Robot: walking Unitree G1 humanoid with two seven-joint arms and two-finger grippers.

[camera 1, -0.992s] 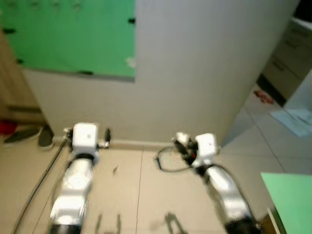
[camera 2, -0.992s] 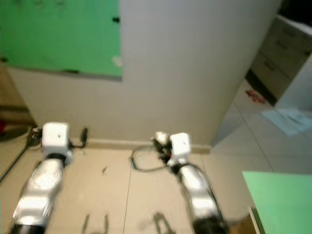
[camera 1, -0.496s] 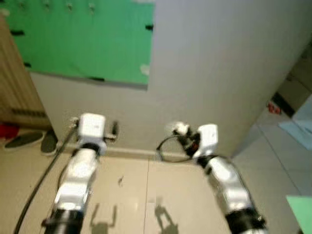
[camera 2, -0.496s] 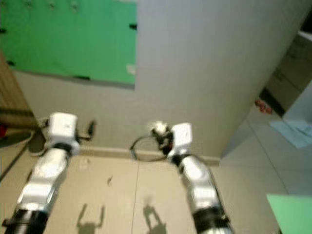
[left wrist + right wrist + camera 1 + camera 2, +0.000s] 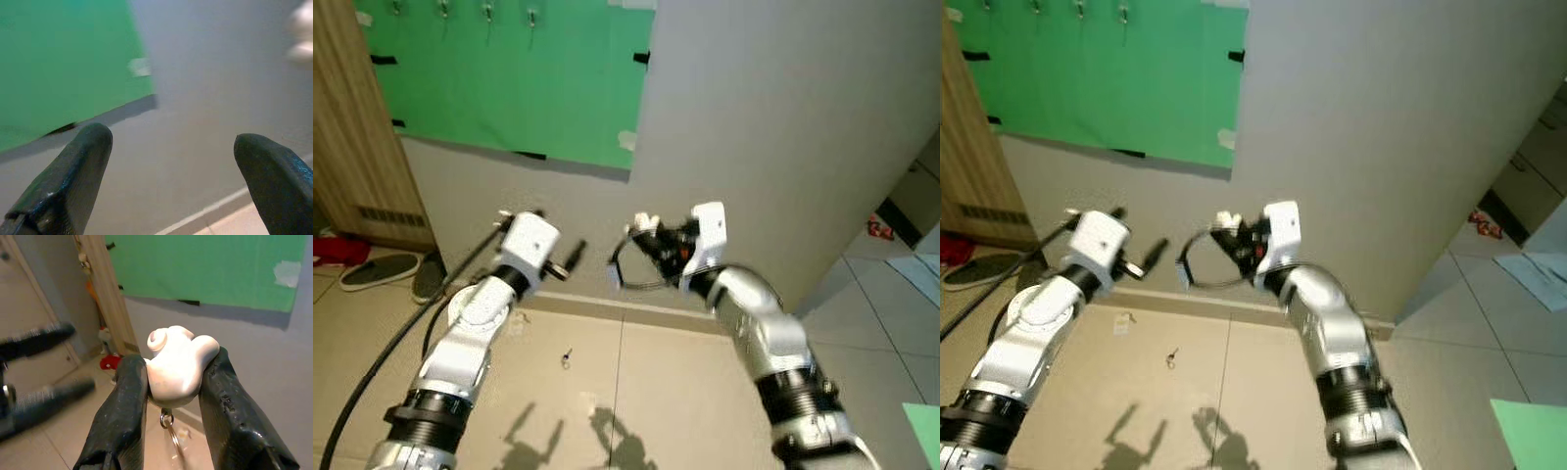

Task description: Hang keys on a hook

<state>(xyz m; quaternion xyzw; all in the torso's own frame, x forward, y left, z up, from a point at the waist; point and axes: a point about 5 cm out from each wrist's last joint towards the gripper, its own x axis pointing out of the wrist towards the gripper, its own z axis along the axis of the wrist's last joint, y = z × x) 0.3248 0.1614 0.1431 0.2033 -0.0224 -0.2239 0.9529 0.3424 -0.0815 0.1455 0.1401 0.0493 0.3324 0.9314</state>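
Observation:
Several small metal hooks line the top of a green board taped to the grey wall. My right gripper is raised in front of the wall, below the board's right corner. It is shut on the keys' white charm. A key ring dangles under the charm, and a thin black cable loops out from the gripper. My left gripper is held up beside it to the left, open, with nothing between its fingers.
A wooden cabinet stands at the left, with shoes on the floor at its foot. A black cable runs back from my left gripper along the arm. A small dark object lies on the floor near the skirting.
The view has tilted up and swung left, bringing the hooks into sight. Both arms have risen towards the wall, and the right gripper still holds the charm.

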